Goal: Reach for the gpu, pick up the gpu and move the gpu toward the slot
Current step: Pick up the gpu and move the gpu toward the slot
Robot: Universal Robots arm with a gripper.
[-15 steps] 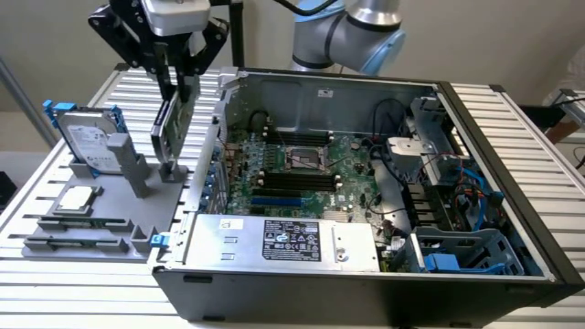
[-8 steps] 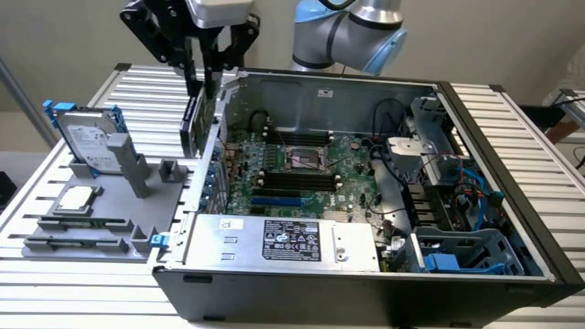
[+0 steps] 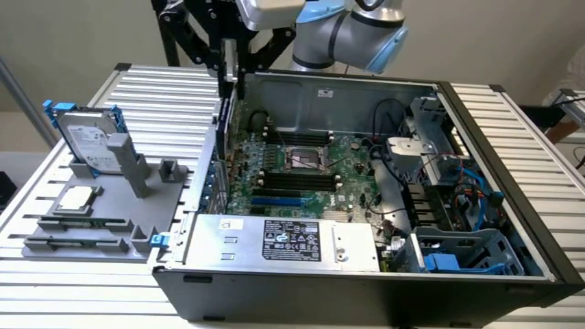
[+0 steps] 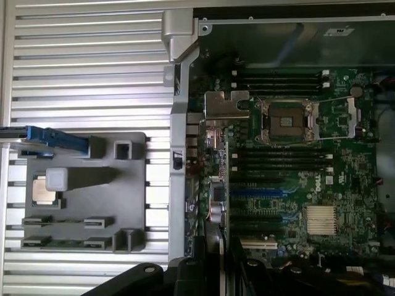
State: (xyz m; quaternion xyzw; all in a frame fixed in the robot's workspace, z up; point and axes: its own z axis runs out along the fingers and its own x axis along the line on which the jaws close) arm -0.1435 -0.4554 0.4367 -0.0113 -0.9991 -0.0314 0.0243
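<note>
My gripper [image 3: 230,68] hangs over the back left corner of the open computer case [image 3: 366,288], shut on the gpu [image 3: 223,110]. The card shows edge-on as a thin dark blade pointing down beside the case's left wall. In the wrist view the gpu [image 4: 223,185] runs as a narrow dark line out from between my black fingers [image 4: 207,271], with its silver bracket [image 4: 226,105] at the far end. It hovers above the green motherboard [image 4: 296,185]. The blue slot [image 4: 259,192] lies just beside the card's line and shows on the board in the exterior view as the blue slot [image 3: 274,203].
A grey holder [image 3: 101,219] on the slatted table carries a silver hard drive in a blue frame [image 3: 87,140] and a small square processor chip [image 3: 75,199]. The power supply [image 3: 283,240], drive cages [image 3: 457,253] and cables crowd the case's front and right.
</note>
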